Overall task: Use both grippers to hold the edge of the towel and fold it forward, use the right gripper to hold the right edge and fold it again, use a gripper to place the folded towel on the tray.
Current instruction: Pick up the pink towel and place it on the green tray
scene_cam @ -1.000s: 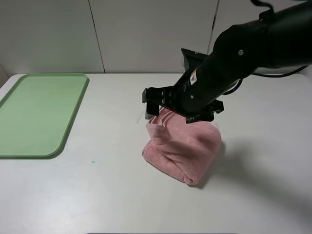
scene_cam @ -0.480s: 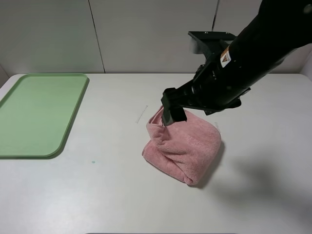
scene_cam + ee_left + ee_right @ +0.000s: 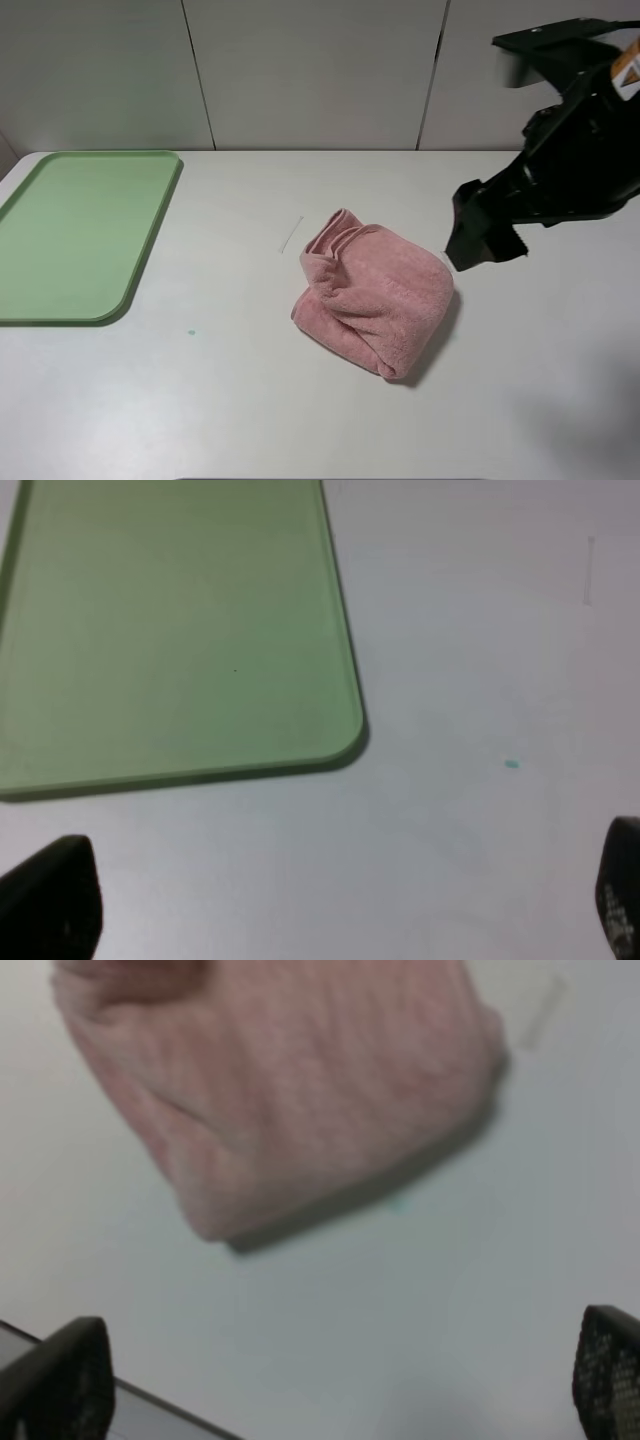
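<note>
On table (image 3: 230,400), mid | towel (image 3: 375,295) pink, plush, bunched, loosely folded

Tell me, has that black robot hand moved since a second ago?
Yes. The right hand has pulled away to the right in the high view, off the pink towel it hung over before; the towel lies where it was.

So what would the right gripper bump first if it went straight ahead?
Most likely the table just beside the towel. The open right gripper tilts down toward that spot, though depth is unclear, so it might clip the towel.
</note>
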